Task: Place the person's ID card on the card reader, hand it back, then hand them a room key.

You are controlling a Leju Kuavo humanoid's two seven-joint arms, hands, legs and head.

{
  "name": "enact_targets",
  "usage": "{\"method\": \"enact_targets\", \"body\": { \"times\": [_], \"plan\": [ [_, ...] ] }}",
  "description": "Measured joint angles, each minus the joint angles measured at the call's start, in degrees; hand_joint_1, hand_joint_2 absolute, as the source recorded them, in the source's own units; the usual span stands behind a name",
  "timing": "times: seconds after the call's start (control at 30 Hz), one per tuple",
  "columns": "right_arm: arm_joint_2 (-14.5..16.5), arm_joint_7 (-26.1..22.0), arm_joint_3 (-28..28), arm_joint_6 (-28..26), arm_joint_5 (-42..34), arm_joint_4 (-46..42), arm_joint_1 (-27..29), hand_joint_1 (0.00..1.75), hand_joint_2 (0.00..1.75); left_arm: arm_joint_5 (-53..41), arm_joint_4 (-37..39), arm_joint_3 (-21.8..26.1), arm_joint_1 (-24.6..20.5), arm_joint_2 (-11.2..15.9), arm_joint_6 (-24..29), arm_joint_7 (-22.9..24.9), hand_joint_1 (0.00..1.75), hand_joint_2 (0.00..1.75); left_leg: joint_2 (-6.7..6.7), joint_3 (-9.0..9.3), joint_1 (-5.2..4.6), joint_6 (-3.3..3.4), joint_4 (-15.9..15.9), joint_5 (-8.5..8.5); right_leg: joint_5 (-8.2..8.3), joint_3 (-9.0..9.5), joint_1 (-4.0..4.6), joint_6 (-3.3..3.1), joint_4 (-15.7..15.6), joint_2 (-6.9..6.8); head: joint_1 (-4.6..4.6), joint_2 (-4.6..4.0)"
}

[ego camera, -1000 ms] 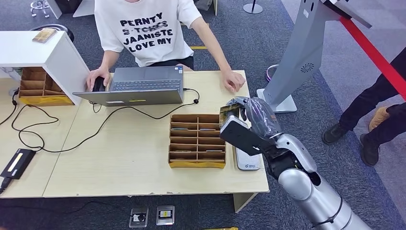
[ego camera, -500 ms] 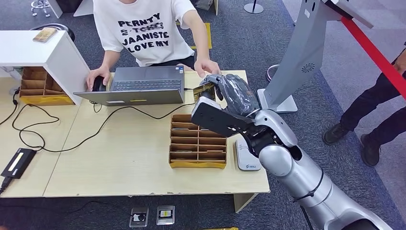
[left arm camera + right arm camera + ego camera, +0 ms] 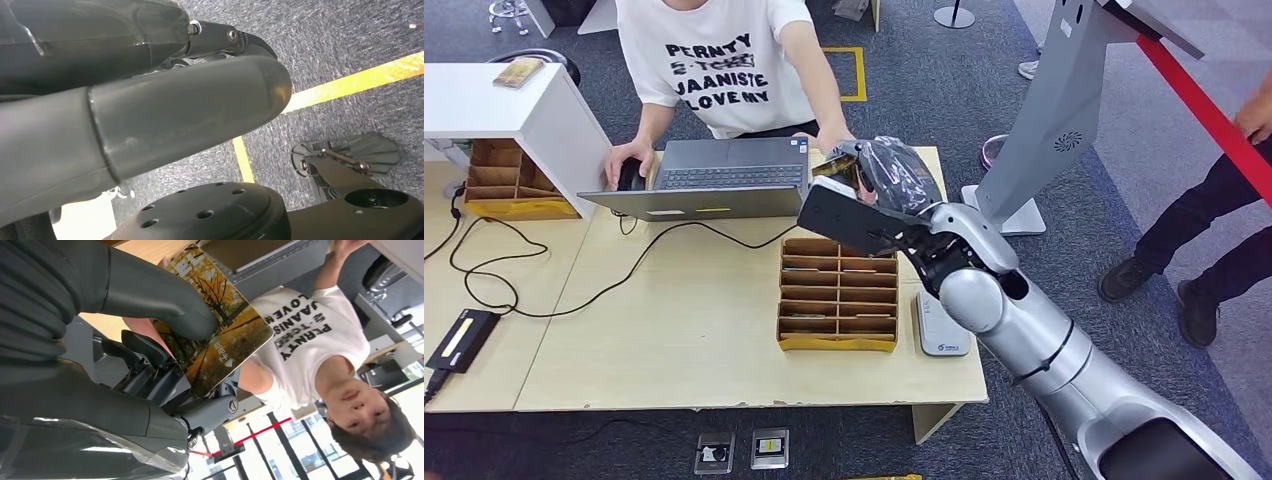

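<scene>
right hand point(image 3: 879, 180) grips card point(image 3: 215, 335) at surface's far edge | person's hand point(image 3: 829, 140) partly hidden | left hand point(image 3: 140, 115) grip unclear

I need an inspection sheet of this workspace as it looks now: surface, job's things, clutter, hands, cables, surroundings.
Surface: light wooden table.
Job's things: card with an autumn-tree picture, held out toward the person; white card reader at the table's right edge, nothing on it; cardboard sorting tray with cards in some slots.
Clutter: open laptop; second cardboard tray under a white box.
Hands: right hand holds the card; left hand hangs above the carpet, grip unclear.
Cables: black cable looping across the table to a black adapter.
Surroundings: grey carpet, grey kiosk stand, red barrier, bystander's legs.
</scene>
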Motion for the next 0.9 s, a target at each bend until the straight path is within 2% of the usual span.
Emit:
{"method": "enact_targets", "body": {
  "times": [0.53, 0.67, 0.9],
  "plan": [
    [1.7, -0.7, 0.4, -1.4, 0.0, 9.5, -3.1, 1.73, 1.75, 0.5, 0.0, 0.0, 0.0, 0.1, 0.5, 1.2, 0.00, 0.00, 0.00, 0.00, 0.00, 0.00, 0.0, 0.00, 0.00, -0.01, 0.00, 0.00, 0.0, 0.00, 0.00, 0.00],
    [2.3, -1.0, 0.6, -1.6, 0.0, 11.3, -3.7, 0.00, 1.75, 0.6, 0.0, 0.0, 0.0, 0.1, 0.6, 1.4, 0.00, 0.00, 0.00, 0.00, 0.00, 0.00, 0.0, 0.00, 0.00, -0.01, 0.00, 0.00, 0.0, 0.01, 0.00, 0.00],
    [3.2, -1.0, 1.1, -1.6, 0.0, 13.9, -4.4, 0.00, 1.75, 0.7, -0.1, 0.0, 0.0, 0.1, 1.1, 2.4, 0.00, 0.00, 0.01, 0.02, 0.00, 0.00, 0.0, 0.00, 0.00, -0.01, 0.00, 0.00, 0.0, 0.02, 0.00, 0.00]
  ]
}}
